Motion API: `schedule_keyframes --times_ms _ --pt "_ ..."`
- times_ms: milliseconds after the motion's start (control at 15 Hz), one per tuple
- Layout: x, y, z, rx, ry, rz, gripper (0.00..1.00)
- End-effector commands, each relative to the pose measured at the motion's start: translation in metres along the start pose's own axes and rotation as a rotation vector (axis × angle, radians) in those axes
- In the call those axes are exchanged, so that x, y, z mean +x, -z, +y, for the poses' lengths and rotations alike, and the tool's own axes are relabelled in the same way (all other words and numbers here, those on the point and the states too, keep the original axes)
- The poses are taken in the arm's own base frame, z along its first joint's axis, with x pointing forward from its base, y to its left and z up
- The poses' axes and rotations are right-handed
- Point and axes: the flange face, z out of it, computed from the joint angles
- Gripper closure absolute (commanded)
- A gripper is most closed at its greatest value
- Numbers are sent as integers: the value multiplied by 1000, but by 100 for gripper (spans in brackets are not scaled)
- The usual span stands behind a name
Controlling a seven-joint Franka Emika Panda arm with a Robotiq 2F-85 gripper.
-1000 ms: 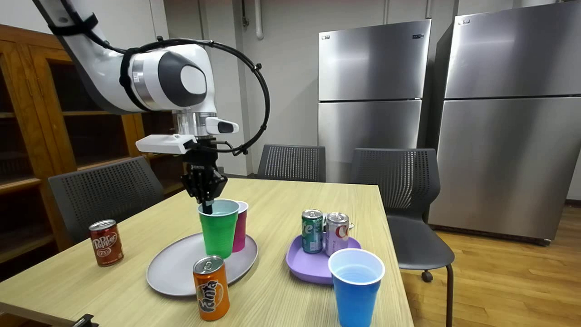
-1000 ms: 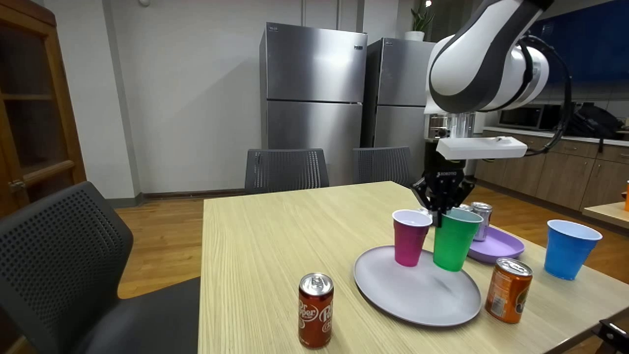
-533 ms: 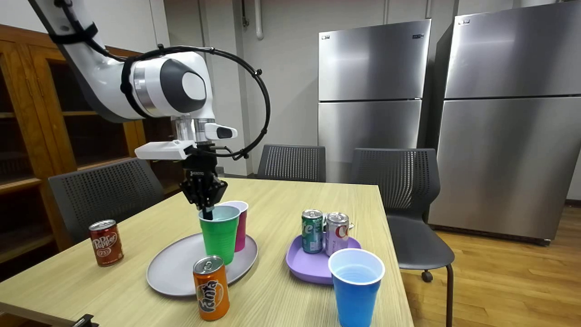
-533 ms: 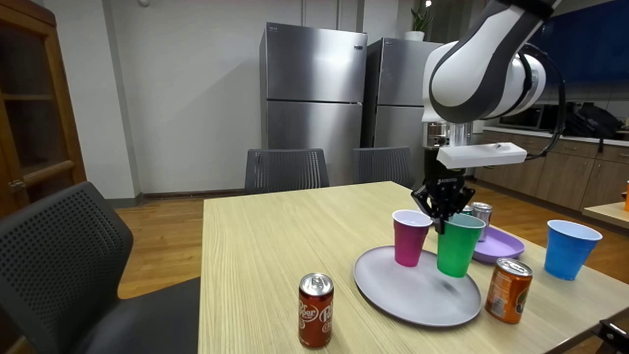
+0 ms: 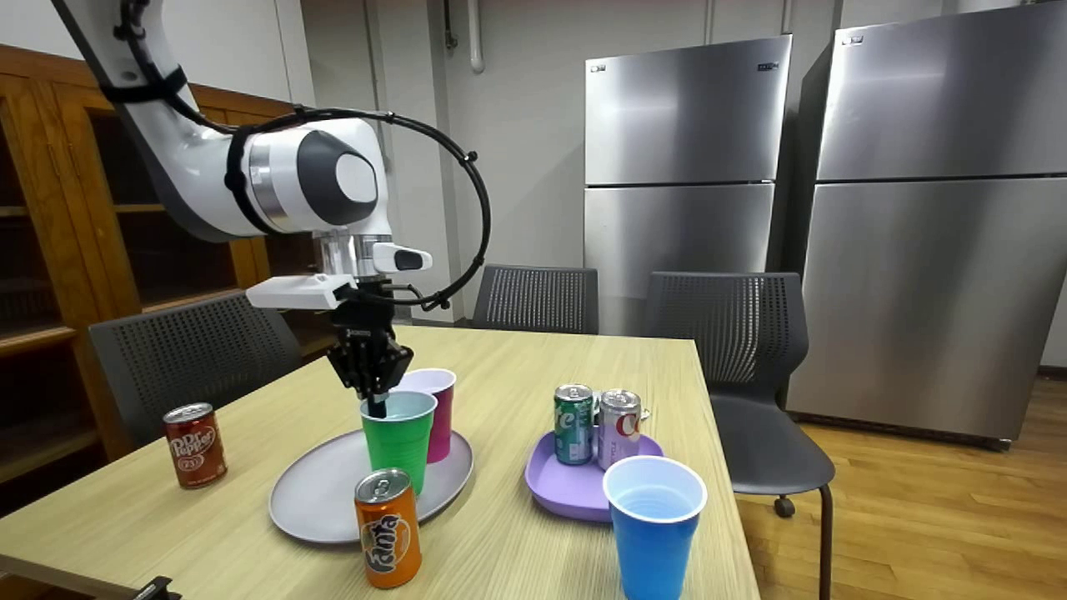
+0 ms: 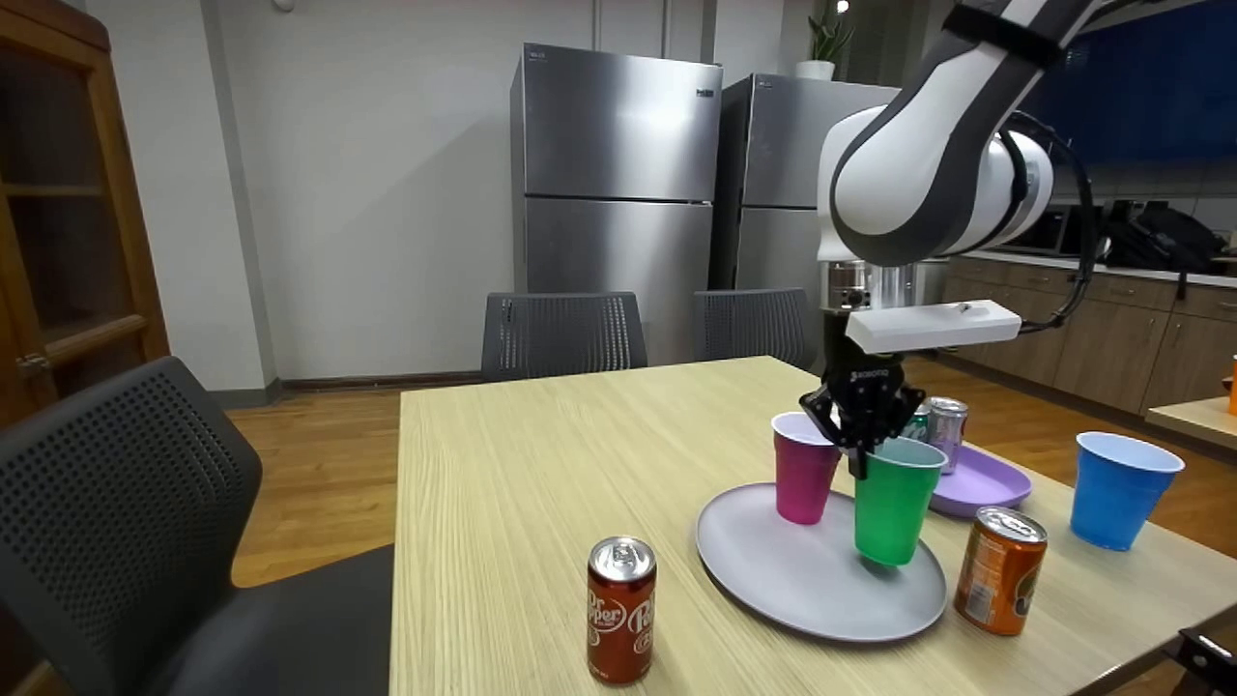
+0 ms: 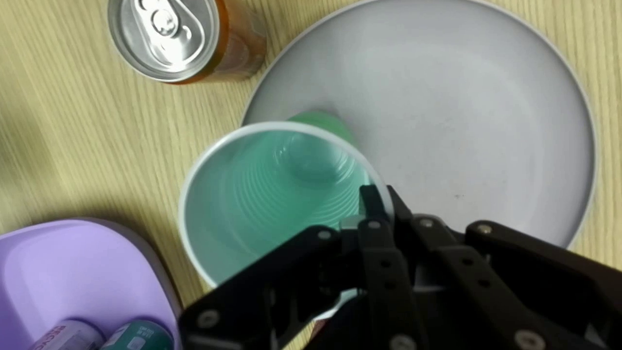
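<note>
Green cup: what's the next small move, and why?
I'd probably ease the green cup straight down a touch. The gripper is shut on its rim, and the cup's base is over the gray plate, though whether it touches isn't clear. The magenta cup and orange can are close by, so sideways motion looks riskier.

"Dr Pepper" and "23" stand on the dark red metal can [image 5: 195,447]; "Fanta" on the orange metal can [image 5: 388,531]; "te" on the green metal can [image 5: 573,427]; "RECYC" on the lilac metal can [image 7: 72,336]; "ROBOTIQ" on the black gripper [image 6: 858,466].
</note>
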Motion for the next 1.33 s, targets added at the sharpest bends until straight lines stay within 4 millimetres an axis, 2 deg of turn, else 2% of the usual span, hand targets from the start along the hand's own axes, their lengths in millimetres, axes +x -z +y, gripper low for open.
schedule_keyframes --times_ms 0,267,333,400,533,933,1200,1267 --pt "9 -1 -7 -11 -18 11 99" --pt "13 -3 -8 -13 -20 7 99" --pt "13 -4 -8 -13 -17 3 93" --pt "14 -4 -8 -14 -16 2 74" --pt "14 -4 -8 -14 -11 0 64" --pt "12 0 -7 -3 -7 -1 21" --pt "10 8 -10 6 6 8 11" --pt "10 10 -11 8 9 11 15"
